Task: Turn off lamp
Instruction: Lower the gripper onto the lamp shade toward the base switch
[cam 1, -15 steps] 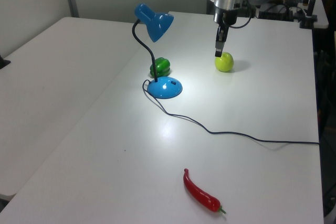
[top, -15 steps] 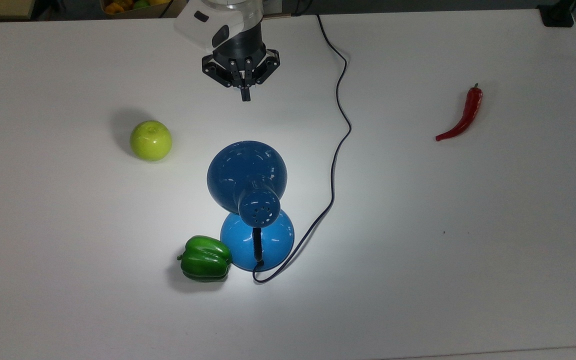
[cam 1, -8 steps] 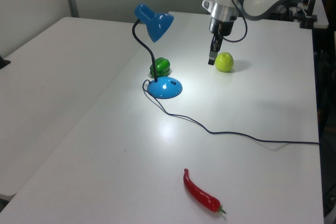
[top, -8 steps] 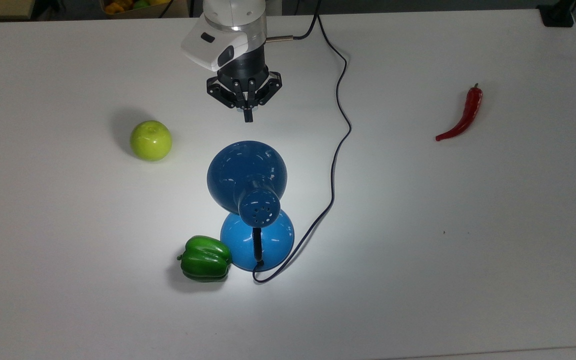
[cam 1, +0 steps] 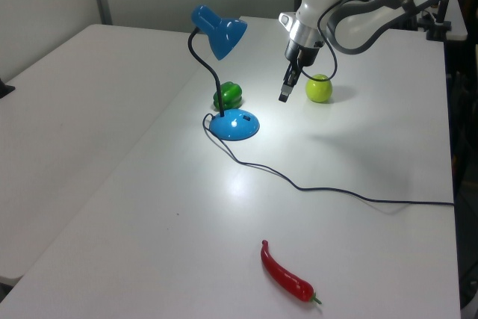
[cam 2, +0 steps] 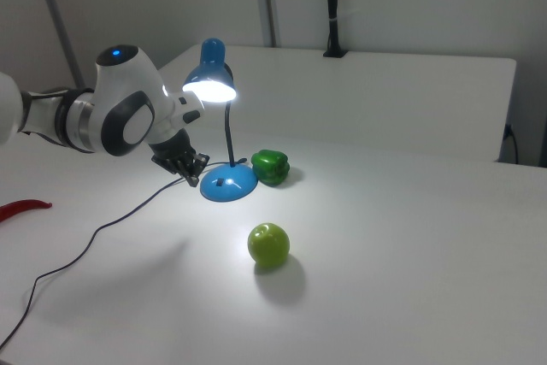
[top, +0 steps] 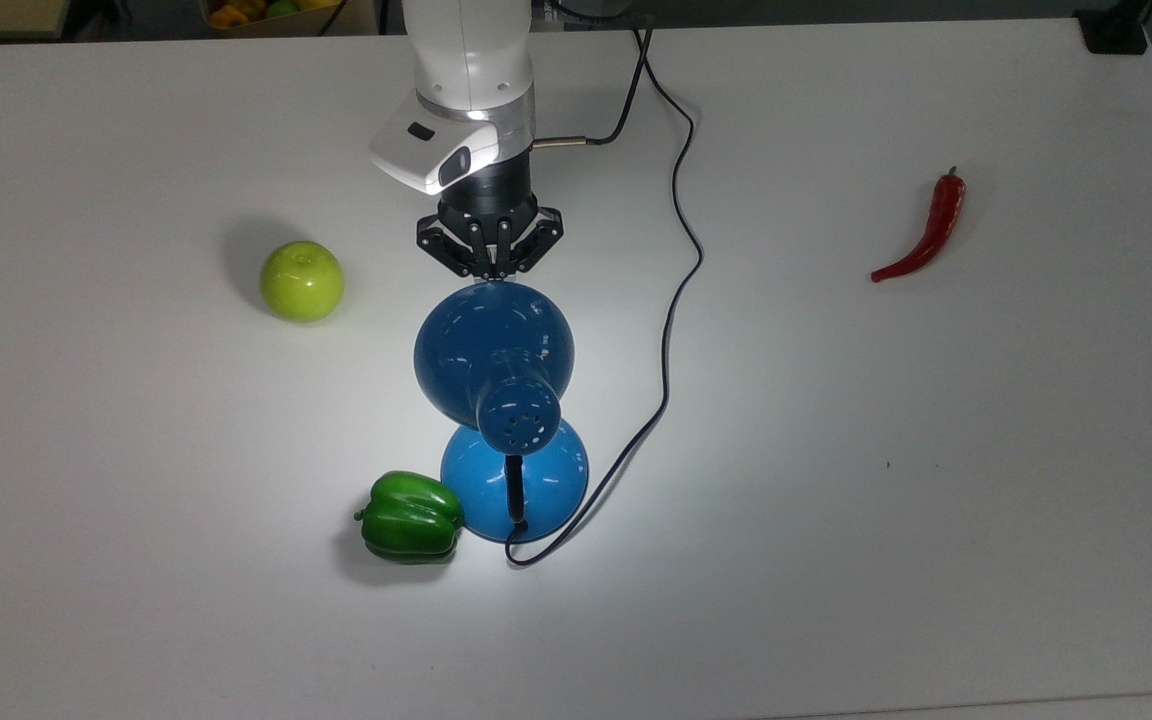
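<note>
The lamp [top: 504,400] is standing near the middle of the white worktop [top: 936,500], a little toward the top view's bottom edge, and it is lit — the right view shows the bulb glowing inside the shade [cam 2: 210,83] and a bright pool of light lying on the worktop around the base [cam 1: 234,124]. Its bell-shaped shade is leaning out over the base, so in the top view the shade is covering part of the dome beneath it.

The gripper [cam 1: 284,97] is hanging above the worktop just beside the rim of the shade in the top view, pointing downward with its fingers drawn together into a narrow tip and holding nothing. In the left view it is sitting between the lamp and the green apple [cam 1: 319,88], apart from both.

A green bell pepper [top: 410,517] is lying right against the base on the top view's left. The dark cord [top: 681,280] is leaving the base and snaking across the worktop toward the top view's top edge — it is passing close to the arm. A red chili [top: 926,232] is lying well apart, near the top view's right edge.
</note>
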Tool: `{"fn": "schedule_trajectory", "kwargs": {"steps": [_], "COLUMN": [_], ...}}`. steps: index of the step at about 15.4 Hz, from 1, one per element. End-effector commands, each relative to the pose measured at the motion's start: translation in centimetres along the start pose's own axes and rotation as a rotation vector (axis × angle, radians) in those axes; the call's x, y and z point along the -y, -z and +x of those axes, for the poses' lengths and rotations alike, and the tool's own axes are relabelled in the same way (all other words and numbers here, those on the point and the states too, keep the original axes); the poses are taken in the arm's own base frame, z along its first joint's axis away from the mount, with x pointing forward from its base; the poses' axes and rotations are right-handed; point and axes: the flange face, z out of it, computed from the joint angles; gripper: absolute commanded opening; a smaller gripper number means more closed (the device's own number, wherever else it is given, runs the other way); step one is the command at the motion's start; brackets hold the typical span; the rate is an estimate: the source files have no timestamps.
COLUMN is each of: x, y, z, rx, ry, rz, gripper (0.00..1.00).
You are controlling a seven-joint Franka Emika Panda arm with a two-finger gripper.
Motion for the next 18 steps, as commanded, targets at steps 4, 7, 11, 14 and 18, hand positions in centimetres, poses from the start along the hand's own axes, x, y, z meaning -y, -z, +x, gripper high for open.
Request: {"fn": "schedule_trajectory", "kwargs": {"steps": [4, 7, 11, 14, 18], "x": [0.3, 0.3, 0.4, 0.9, 0.9], "y": [-2.8, -3.9, -5.0, -6.1, -6.9], "z": [0.6, 0.9, 1.3, 1.4, 2.5], "rx": [-0.110, -0.145, -0.177, -0.202, -0.245], "ry": [-0.029, -0.027, -0.028, -0.021, -0.021], "rz": [-0.017, -0.021, -0.022, -0.021, -0.024], "gripper": [0.00, 0.00, 0.00, 0.00, 0.00]}}
